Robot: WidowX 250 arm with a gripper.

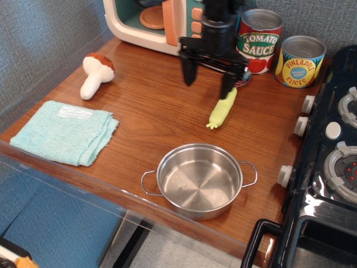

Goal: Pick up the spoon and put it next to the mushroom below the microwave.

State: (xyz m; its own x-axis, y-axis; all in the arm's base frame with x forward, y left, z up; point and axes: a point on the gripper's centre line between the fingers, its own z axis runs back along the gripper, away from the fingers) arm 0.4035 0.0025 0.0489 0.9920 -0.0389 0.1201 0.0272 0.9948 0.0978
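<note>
The spoon (222, 108) lies on the wooden counter, pale yellow-green handle toward me; its metal bowl is mostly hidden behind my gripper. My black gripper (208, 80) is open and empty, hanging just above the counter at the spoon's bowl end, one finger over the top of the handle. The mushroom (96, 73) lies at the left, white stem toward me, reddish-brown cap toward the microwave (167, 22), which stands at the back with its door closed.
A folded teal cloth (66, 131) lies front left. A steel pot (199, 178) sits at the front. A tomato sauce can (258, 39) and a pineapple can (300, 60) stand at the back right. A black toy stove (334, 156) fills the right side.
</note>
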